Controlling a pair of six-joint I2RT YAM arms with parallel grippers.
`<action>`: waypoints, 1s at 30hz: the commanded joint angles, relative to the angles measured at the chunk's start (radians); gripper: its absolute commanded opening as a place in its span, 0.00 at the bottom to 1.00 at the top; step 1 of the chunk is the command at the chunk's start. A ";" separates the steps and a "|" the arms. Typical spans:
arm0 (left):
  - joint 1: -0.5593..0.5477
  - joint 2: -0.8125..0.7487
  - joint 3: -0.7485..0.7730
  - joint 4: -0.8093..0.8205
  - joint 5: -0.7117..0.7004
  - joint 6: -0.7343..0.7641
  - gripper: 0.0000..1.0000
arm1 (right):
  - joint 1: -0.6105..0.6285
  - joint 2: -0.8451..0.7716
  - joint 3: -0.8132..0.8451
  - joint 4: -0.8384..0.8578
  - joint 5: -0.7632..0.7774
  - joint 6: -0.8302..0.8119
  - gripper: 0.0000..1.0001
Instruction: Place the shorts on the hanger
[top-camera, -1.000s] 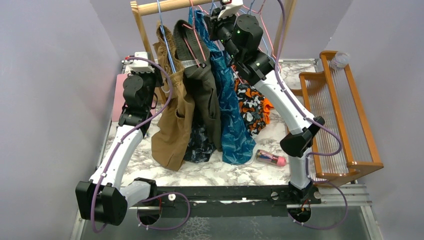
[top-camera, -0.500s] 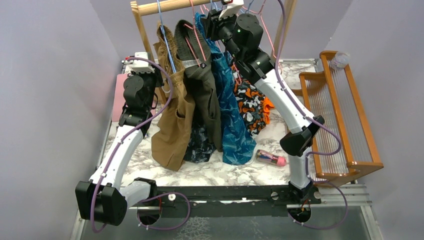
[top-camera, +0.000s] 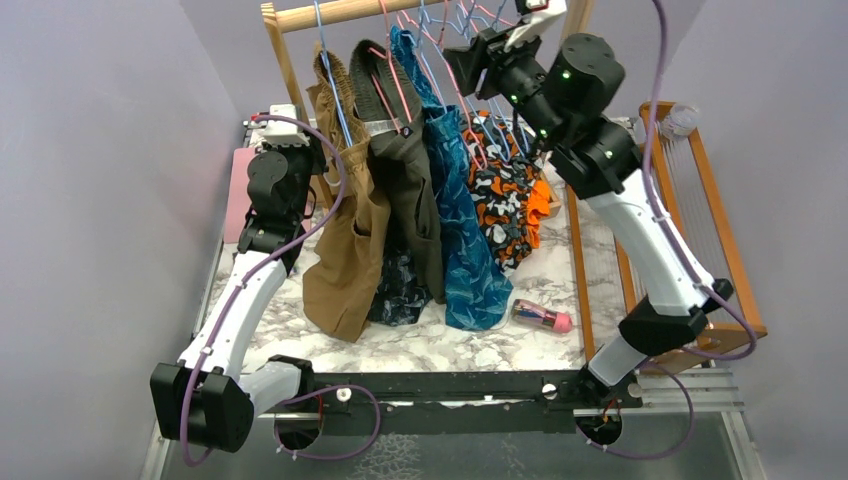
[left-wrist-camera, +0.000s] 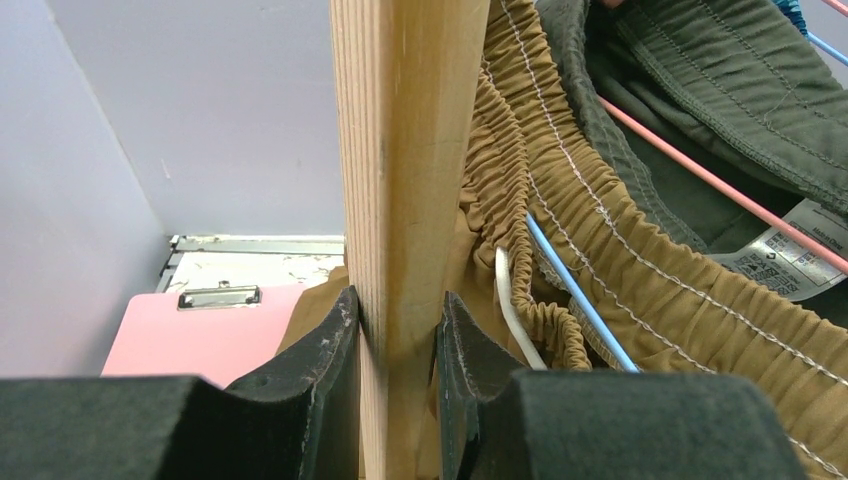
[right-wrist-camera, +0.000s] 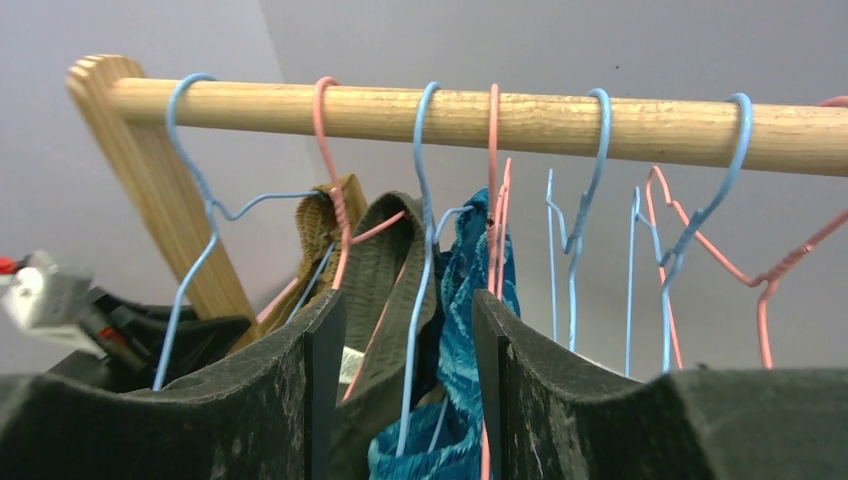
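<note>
The teal-blue shorts (top-camera: 458, 215) hang from the wooden rod (right-wrist-camera: 500, 115) on the light-blue hanger (right-wrist-camera: 421, 190), between an olive garment and an orange-patterned one. In the right wrist view the shorts (right-wrist-camera: 455, 340) and the hanger's wire show through the gap between my fingers, farther back. My right gripper (top-camera: 468, 62) is open and holds nothing, high up just right of the shorts (right-wrist-camera: 408, 300). My left gripper (top-camera: 290, 130) is shut on the rack's wooden post (left-wrist-camera: 400, 180), its pads (left-wrist-camera: 335, 340) pressed on both sides.
Tan shorts (top-camera: 345, 230) and an olive garment (top-camera: 405, 190) hang left of the teal pair; an orange, black and white garment (top-camera: 505, 200) lies below on the right. Empty pink and blue hangers (right-wrist-camera: 590, 200) crowd the rod. A wooden rack (top-camera: 690, 250), pink clipboard (top-camera: 238, 190) and small pink object (top-camera: 542, 318) lie around.
My right gripper has opened and swung back to the right, away from the hanger's hook. The shorts stay hanging on the rod. The left arm has not moved.
</note>
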 joint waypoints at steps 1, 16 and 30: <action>-0.035 -0.033 -0.036 -0.115 0.129 -0.138 0.00 | 0.000 -0.043 -0.079 -0.109 -0.099 0.037 0.51; -0.035 -0.065 -0.044 -0.162 0.115 -0.118 0.00 | 0.000 -0.079 -0.235 -0.150 -0.066 0.046 0.51; -0.035 -0.055 -0.036 -0.163 0.123 -0.119 0.00 | 0.003 -0.120 -0.298 -0.182 0.080 0.023 0.13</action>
